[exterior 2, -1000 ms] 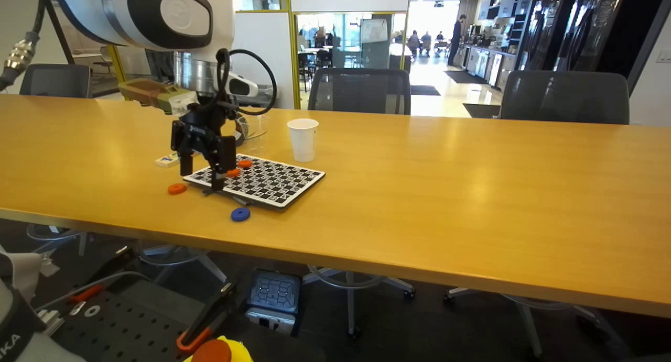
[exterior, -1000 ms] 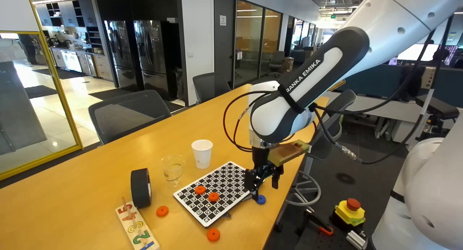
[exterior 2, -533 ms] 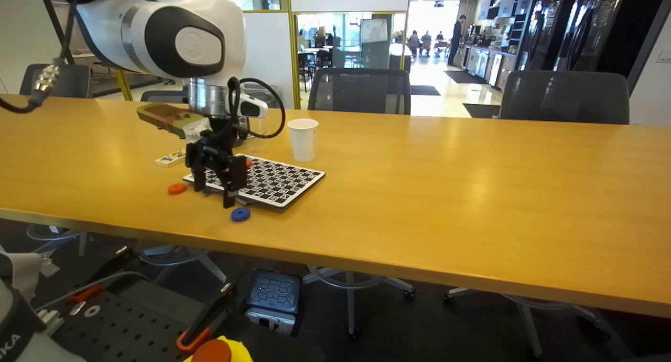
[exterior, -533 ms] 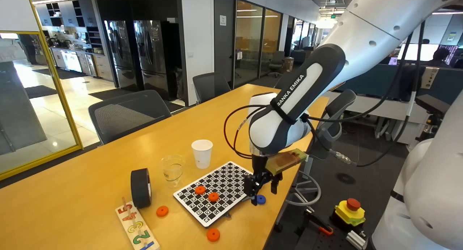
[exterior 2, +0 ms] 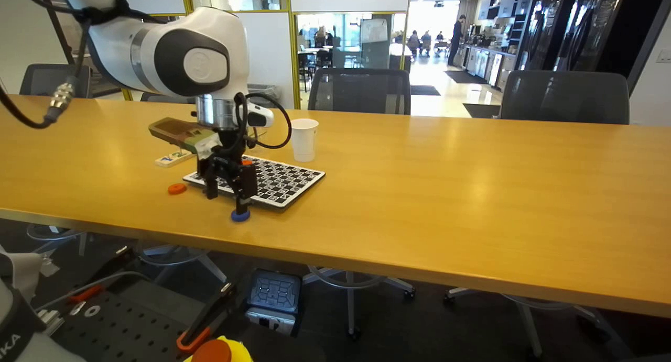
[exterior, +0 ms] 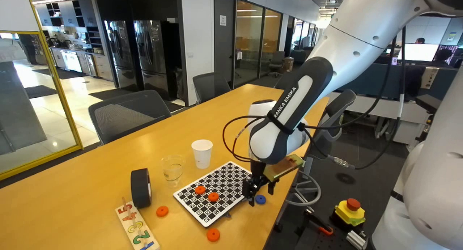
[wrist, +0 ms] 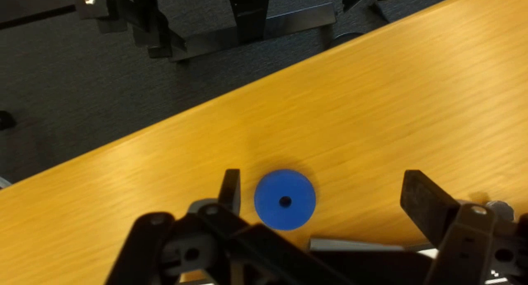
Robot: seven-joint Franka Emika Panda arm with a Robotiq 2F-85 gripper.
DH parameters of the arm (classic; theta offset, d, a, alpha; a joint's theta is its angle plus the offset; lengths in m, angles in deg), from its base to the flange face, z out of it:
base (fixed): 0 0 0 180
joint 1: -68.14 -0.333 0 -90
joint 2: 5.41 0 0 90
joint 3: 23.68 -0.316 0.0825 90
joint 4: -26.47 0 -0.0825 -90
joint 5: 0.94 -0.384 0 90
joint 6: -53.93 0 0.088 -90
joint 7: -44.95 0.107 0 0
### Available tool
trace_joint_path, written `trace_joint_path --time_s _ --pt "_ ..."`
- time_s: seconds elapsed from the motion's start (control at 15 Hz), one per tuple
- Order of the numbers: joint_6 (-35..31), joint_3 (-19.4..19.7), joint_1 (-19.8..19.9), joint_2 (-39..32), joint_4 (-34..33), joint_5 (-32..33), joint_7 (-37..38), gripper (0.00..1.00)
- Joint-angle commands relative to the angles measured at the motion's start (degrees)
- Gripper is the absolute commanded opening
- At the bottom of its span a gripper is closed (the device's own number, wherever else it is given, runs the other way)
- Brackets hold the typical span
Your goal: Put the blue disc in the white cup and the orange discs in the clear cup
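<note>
Blue disc [wrist: 284,189] — seemingly between the pincer's [wrist: 324,190] fingers [wrist: 429,206]

I look down past my claw [wrist: 321,186] at a blue disc [wrist: 270,199] lying flat on the wooden table [wrist: 350,111], a small dark hole at its middle. My two fingers [wrist: 427,206] stand wide apart, and from here the disc shows between them, much nearer the one on the left, with tabletop visible to either side. Just below it in view is a grey strip [wrist: 350,246]; I cannot tell what it belongs to. The table's edge slants up to the right, and past it I see dark carpet [wrist: 103,91] and a grey bar [wrist: 301,20].
</note>
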Motion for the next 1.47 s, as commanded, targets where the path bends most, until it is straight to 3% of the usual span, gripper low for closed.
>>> trace_joint_path --time_s 0.0,0.33,0.8,1.4 --pt "-3.1 0.9 0.6 -1.5 -0.1 5.0 3.2 1.0" --pt "-5.4 2.1 0.7 -2.7 -0.1 8.7 5.6 1.0" --pt "-10.5 2.8 0.7 -5.2 -0.1 6.6 3.5 1.0" --pt "-9.9 2.6 0.6 -5.3 -0.1 4.3 2.8 1.0"
